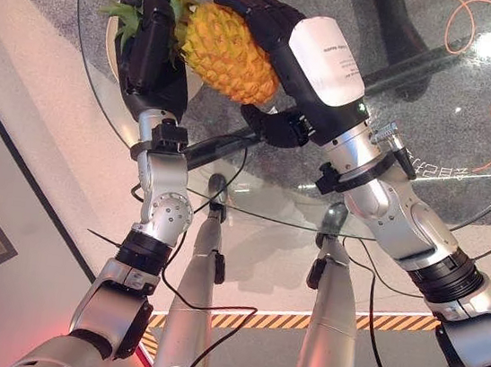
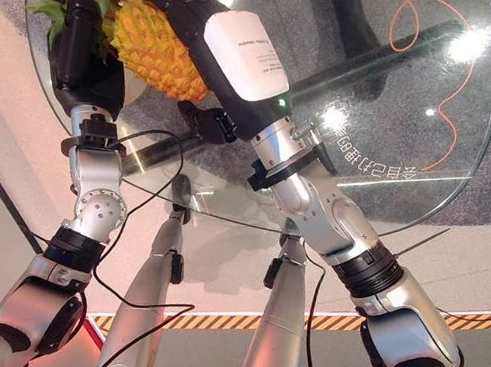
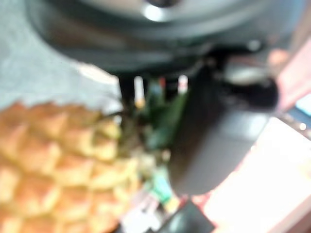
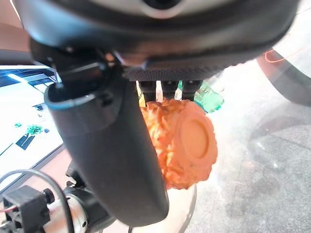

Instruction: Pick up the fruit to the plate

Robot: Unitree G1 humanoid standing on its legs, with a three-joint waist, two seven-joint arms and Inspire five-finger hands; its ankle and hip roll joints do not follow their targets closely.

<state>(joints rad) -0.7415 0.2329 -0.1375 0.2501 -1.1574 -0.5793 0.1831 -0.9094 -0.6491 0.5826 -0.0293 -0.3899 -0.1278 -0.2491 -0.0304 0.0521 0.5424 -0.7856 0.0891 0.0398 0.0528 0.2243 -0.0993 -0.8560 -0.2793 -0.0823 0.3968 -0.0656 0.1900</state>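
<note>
Orange-yellow scaly pineapple [image 1: 229, 52] with green crown, clear glass table [image 1: 472, 114], black-and-orange striped floor tape [image 1: 318, 322]

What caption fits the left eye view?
Both hands, right hand and left hand, clasp a pineapple above a glass table.

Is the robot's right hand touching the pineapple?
Touching. In the left eye view the right hand curls over the pineapple; the right wrist view shows it pressed against the fruit.

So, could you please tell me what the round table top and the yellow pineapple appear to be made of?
The round table top looks like clear glass: the floor and its dark base show through it, and lamps glint off it. The yellow pineapple with green leaves, clasped by the right hand with the left hand at its leaves, seems moulded plastic: even colour, flat smooth end.
</note>
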